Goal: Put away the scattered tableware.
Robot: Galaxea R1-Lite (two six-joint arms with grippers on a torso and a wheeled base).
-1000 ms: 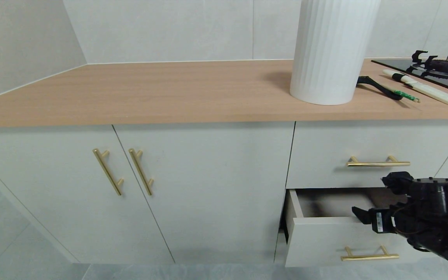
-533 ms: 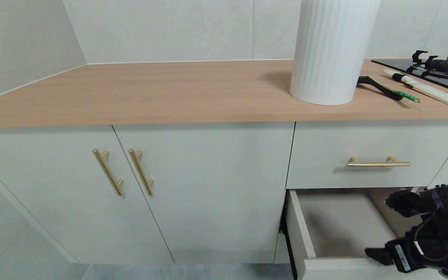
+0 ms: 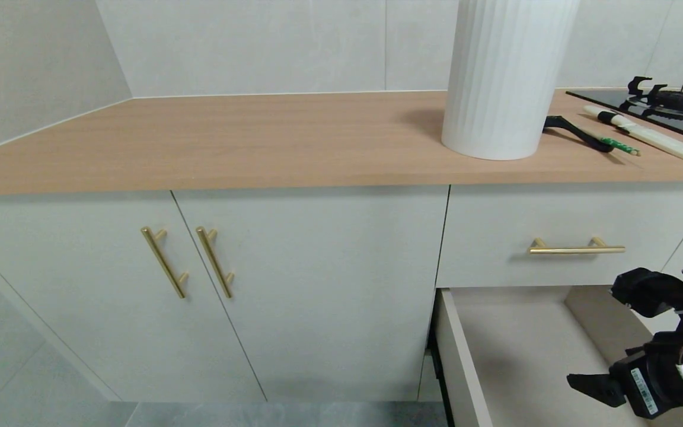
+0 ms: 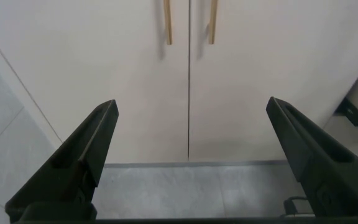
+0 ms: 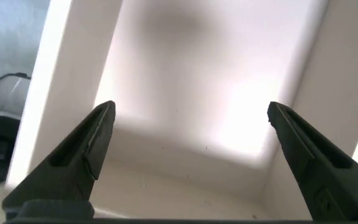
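Observation:
On the wooden countertop (image 3: 258, 142), at the right, lie a black-handled utensil (image 3: 578, 133), a thin green-patterned stick (image 3: 619, 145) and a white knife (image 3: 653, 136). Below them the lower drawer (image 3: 457, 356) stands pulled far out, its pale inside bare. My right gripper (image 3: 599, 332) hangs open over the drawer's right part. The right wrist view looks past the open right gripper (image 5: 188, 118) into the drawer's interior (image 5: 197, 87). My left gripper (image 4: 191, 118) is open, holds nothing and faces the cabinet doors (image 4: 241, 93) low near the floor.
A tall white ribbed container (image 3: 504, 77) stands on the counter just left of the utensils. A black gas hob (image 3: 673, 107) sits at the far right. The shut upper drawer has a gold handle (image 3: 575, 249). Two gold handles (image 3: 190, 261) mark the double doors.
The lower drawer has slid much farther out, so its front has left the picture. My right gripper drew back towards me and to the right with it.

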